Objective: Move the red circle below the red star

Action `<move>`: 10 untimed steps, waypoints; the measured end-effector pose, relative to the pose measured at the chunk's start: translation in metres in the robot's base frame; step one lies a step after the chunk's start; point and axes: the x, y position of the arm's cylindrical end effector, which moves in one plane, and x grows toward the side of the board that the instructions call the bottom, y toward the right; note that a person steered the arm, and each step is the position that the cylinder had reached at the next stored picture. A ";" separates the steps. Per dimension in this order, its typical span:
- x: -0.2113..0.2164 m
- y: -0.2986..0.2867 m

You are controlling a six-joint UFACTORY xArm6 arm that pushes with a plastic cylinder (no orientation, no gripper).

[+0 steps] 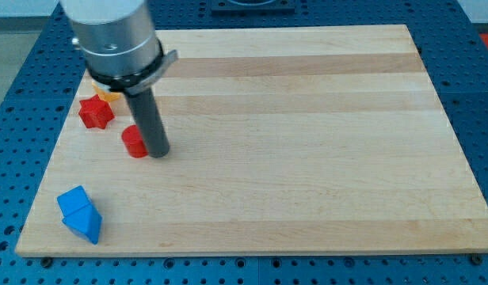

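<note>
The red circle (134,142) lies on the wooden board (307,158) at the view's left. The red star (95,112) sits up and to the left of it, a short gap apart. My tip (158,151) stands right against the red circle's right side, touching or nearly touching it. The rod rises from there to the arm's grey body at the view's top left.
A yellow block (107,94) peeks out just above the red star, mostly hidden by the arm. A blue block (80,214) lies near the board's bottom left corner. The board's left edge runs close to the red star.
</note>
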 end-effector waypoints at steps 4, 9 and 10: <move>-0.010 -0.009; -0.036 -0.040; -0.034 -0.054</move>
